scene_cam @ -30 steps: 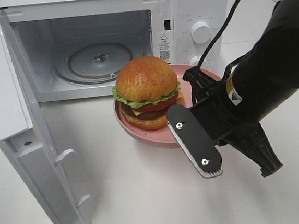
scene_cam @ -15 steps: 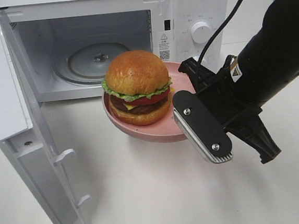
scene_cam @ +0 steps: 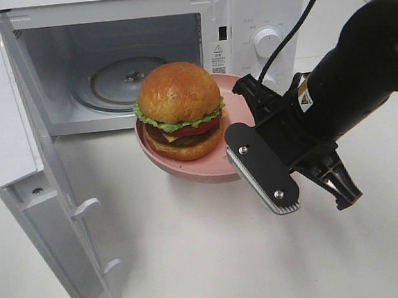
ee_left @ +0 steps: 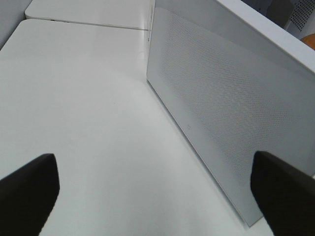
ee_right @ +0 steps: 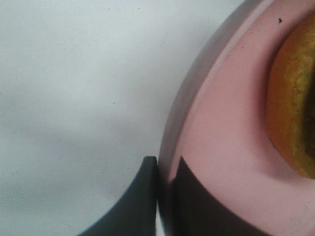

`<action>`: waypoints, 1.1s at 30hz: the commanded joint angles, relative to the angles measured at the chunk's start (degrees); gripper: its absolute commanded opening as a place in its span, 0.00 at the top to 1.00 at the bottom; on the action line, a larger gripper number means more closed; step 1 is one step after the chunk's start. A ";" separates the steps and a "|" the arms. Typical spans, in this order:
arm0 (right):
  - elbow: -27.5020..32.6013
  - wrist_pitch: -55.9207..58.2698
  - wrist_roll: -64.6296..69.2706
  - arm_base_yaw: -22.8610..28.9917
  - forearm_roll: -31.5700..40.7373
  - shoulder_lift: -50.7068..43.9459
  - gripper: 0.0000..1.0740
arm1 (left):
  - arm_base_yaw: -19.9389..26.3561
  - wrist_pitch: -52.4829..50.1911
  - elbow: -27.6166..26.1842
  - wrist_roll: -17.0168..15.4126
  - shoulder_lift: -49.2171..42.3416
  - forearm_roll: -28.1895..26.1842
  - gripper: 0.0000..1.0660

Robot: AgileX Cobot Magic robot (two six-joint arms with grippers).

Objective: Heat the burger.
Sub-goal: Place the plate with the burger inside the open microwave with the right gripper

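Risk check: right gripper (ee_right: 166,196) is nearly closed and pinches the rim of the pink plate (scene_cam: 201,174) on one side only. The right wrist view shows the rim sandwiched between both fingers. Burger (scene_cam: 180,109) sits on that plate, toward the side away from the grip, just in front of the open microwave (scene_cam: 257,18) near the rear edge of the counter (scene_cam: 216,266). Plate looks clear of the counter, so the load hangs off one pinch point.

Likely failures:
- plate pivots in the jaws under the burger's weight, tips down, and the burger slides off
- plate rim clips the cavity sill on the way in and is knocked out of the grip
- tall bun catches the top of the opening
- wrist hits the control panel side before the plate reaches the glass turntable (scene_cam: 130,78)

Left gripper (ee_left: 157,191) is wide open and holds nothing. It sits outside the microwave door (scene_cam: 26,171), so there's no second support for the plate
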 commanded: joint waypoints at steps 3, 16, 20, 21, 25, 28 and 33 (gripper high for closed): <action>-2.06 -4.47 0.63 -0.11 0.92 1.26 1.00 | 0.06 0.11 0.11 -0.17 -0.80 0.00 0.08; -7.28 -4.81 1.83 3.15 0.80 5.44 1.00 | 0.06 0.11 0.11 -0.17 -0.80 0.00 0.08; -10.43 -4.98 5.61 4.07 -0.40 8.25 1.00 | 0.06 0.11 0.11 -0.17 -0.80 0.00 0.08; -11.17 -4.98 5.84 4.13 -0.40 8.82 1.00 | 0.06 0.11 0.11 -0.17 -0.80 0.00 0.08; -13.46 -5.04 5.96 4.58 -0.34 10.71 1.00 | 0.06 0.11 0.11 -0.17 -0.80 0.00 0.08; -15.30 -4.81 7.10 4.64 -0.34 12.26 1.00 | 0.06 0.11 0.11 -0.17 -0.80 0.00 0.08; -18.05 -3.61 8.37 5.16 -0.80 14.21 1.00 | 0.06 0.11 0.11 -0.17 -0.80 0.00 0.08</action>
